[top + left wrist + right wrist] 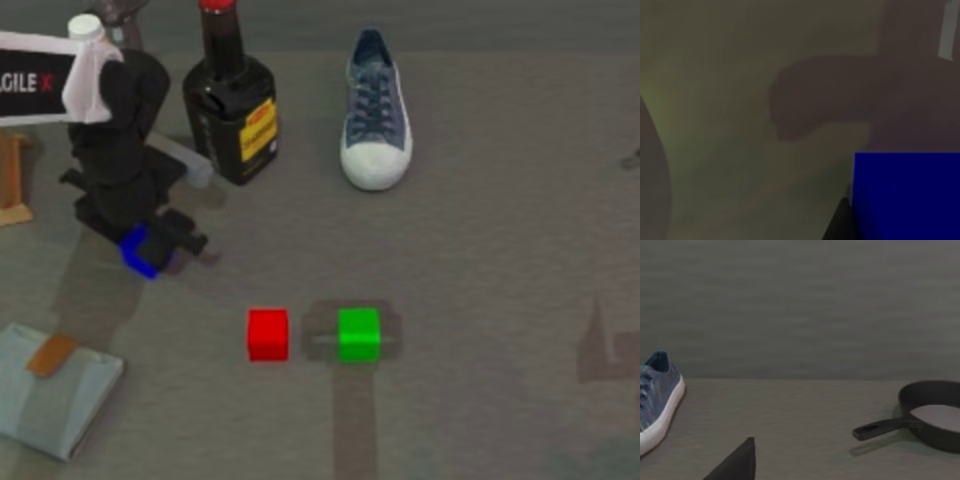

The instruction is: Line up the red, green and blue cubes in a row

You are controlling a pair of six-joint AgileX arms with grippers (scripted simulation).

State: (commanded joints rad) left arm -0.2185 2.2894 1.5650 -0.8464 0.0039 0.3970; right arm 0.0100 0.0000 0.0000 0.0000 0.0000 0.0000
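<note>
Spreading across everything: a grey-brown table (480, 250) with a faint streaky grain is taking up the whole top view, carrying soft dark shadows near its right edge and below the green cube.
Backdrop: a plain grey wall (800, 305) is rising behind the table's far edge in the right wrist view.
Left arm: it is reaching down over the table's left part, with the left gripper (150, 250) sitting low at the blue cube.
Left gripper's hold: its fingers are pressing narrow against the blue cube (140, 252); the left wrist view is showing that cube (907, 195) filling one corner, close to the camera.
Right arm: it is staying out of the top view; whether the right gripper is open or closed, I cannot tell.
Shoe: a blue sneaker (375, 110) with a white toe is lying at the far middle.
Bottle: a dark bottle (232, 105) with a red cap and yellow label is standing left of the shoe.
Pan: a black frying pan (932, 415) is showing in the right wrist view, with just its handle tip at the top view's right edge.
Grey pack: a pale packet (50, 390) is lying at the near left corner.
Red cube (268, 334): it is resting near the table's middle.
Green cube (359, 334): it is sitting just right of the red one, apart from it, level with it.
</note>
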